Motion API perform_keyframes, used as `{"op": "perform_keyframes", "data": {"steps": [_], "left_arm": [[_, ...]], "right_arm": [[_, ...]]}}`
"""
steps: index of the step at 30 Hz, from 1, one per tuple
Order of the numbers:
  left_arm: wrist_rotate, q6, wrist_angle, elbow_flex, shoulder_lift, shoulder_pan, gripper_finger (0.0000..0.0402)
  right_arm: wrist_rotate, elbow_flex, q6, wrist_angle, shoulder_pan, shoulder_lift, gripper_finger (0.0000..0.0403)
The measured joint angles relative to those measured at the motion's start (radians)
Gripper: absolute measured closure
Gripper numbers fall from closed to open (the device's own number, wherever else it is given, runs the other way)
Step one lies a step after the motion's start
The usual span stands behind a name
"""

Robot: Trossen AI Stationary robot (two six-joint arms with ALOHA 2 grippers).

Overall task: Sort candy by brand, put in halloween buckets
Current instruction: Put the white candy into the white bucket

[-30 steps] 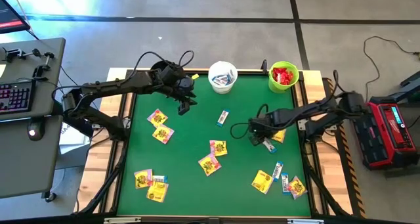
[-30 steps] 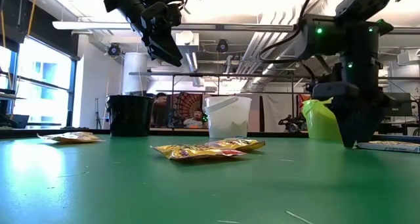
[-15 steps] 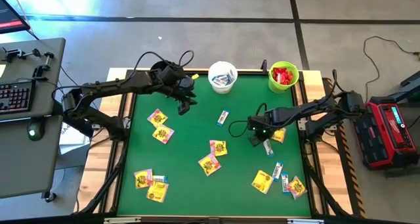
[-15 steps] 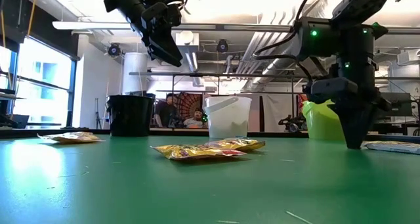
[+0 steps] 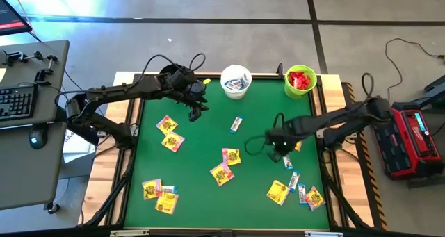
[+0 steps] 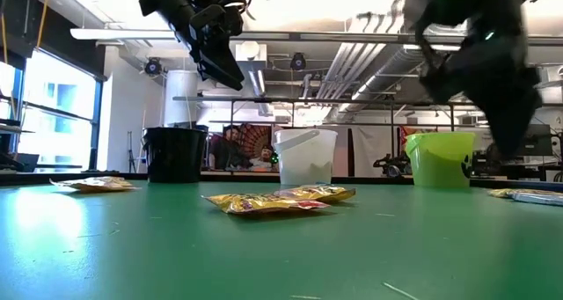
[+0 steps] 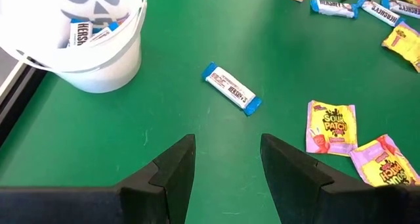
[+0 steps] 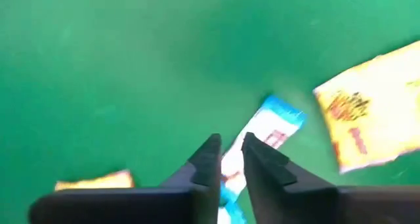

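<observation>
1. The left gripper [image 7: 226, 163] is hanging released above the bench [image 5: 201, 195], towards its far left corner, and is carrying nothing.
2. The right gripper [image 8: 228, 145] is hovering over the right half of the bench, directly above a slim white-and-blue packet [image 8: 266, 135]. It is not clenched on this packet.
3. A yellow packet [image 8: 367, 112] is lying just beside that white-and-blue packet.
4. The white bucket [image 5: 222, 80] is standing at the middle of the far edge and is holding white-and-blue candy [image 5: 238, 79].
5. The lime green bucket [image 5: 287, 82] is standing at the far right corner and is holding red candy [image 5: 300, 78].
6. The black bucket [image 6: 174, 155] is showing in the low view, in line with the other two along the far edge.
7. One white-and-blue bar [image 5: 236, 124] is lying alone at mid-bench, near the white bucket.
8. Two yellow packets [image 5: 226, 156] are lying together at the bench centre.
9. Further yellow packets are lying near the left edge [image 5: 169, 133], at the near left corner [image 5: 158, 195] and at the near right corner [image 5: 277, 191], the last group mixed with white-and-blue bars [image 5: 295, 179].
</observation>
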Motion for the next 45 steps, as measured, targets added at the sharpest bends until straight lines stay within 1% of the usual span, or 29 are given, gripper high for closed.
{"op": "perform_keyframes", "data": {"steps": [3, 5, 8, 12, 13, 15, 22, 28, 34, 39, 42, 45], "left_arm": [[0.000, 0.000, -0.002, 0.000, 0.000, 0.000, 0.0236], [0.000, 0.000, -0.002, 0.000, 0.000, 0.000, 0.0236], [0.000, 0.000, -0.003, 0.000, 0.000, 0.000, 0.0236], [0.000, 0.000, -0.004, 0.000, 0.000, 0.000, 0.0236], [0.000, 0.000, -0.004, 0.000, 0.000, 0.000, 0.0236], [-0.001, -0.001, -0.004, 0.000, 0.000, 0.000, 0.0236], [-0.003, -0.002, -0.004, 0.000, 0.000, 0.000, 0.0236], [-0.004, -0.004, -0.005, 0.000, 0.000, 0.000, 0.0236], [-0.006, -0.004, -0.005, 0.000, 0.000, 0.000, 0.0236], [-0.006, -0.005, -0.005, 0.000, 0.000, 0.000, 0.0236], [-0.007, -0.010, -0.004, 0.000, 0.000, 0.000, 0.0236], [-0.007, -0.012, -0.005, 0.000, 0.000, 0.000, 0.0236]], "right_arm": [[0.037, 0.004, 0.034, -0.006, 0.116, -0.019, 0.0317], [0.071, 0.002, 0.028, -0.006, 0.209, -0.017, 0.0290], [0.167, 0.002, -0.018, -0.003, 0.348, -0.014, 0.0257], [0.335, 0.002, -0.092, -0.031, 0.497, -0.003, 0.0240], [0.363, -0.001, -0.108, -0.037, 0.523, 0.004, 0.0240], [0.383, -0.015, -0.125, -0.044, 0.559, 0.024, 0.0240], [0.357, -0.045, -0.167, -0.039, 0.625, 0.106, 0.0240], [0.364, -0.044, -0.184, -0.009, 0.665, 0.135, 0.0240], [0.366, -0.044, -0.243, 0.050, 0.676, 0.190, 0.0240], [0.379, -0.038, -0.228, 0.051, 0.675, 0.228, 0.0242], [0.379, -0.039, -0.210, 0.053, 0.675, 0.230, 0.0258], [0.376, -0.040, -0.208, 0.057, 0.672, 0.228, 0.0290]]}}
